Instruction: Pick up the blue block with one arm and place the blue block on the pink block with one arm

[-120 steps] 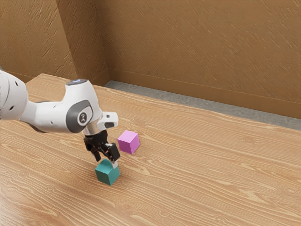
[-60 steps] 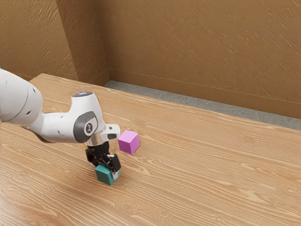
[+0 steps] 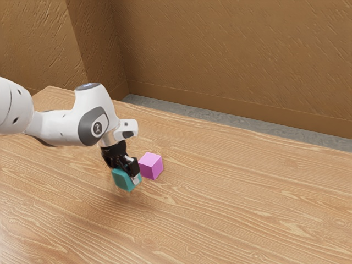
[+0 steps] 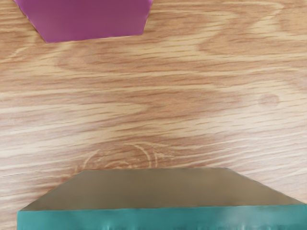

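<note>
While hanging above desk point(image 3: 247, 192), blue block point(image 3: 124, 180): pinched in claw point(image 3: 127, 175)
Pink block point(image 3: 150, 165): just beside claw, toward exterior view's right, lower

The blue block point(image 3: 124, 181) reads as teal-green, darker on its shaded face. The pink block point(image 3: 150, 165), at its 2 o'clock in the exterior view, is light magenta-pink with a paler top. The gripper point(image 3: 128, 172) is black. The arm point(image 3: 55, 125) is white with a grey joint cap. The table point(image 3: 247, 192) is light oak with wavy darker grain. The wall point(image 3: 231, 49) is brown with rough diagonal streaks, and the floor strip point(image 3: 220, 116) is grey.
</note>
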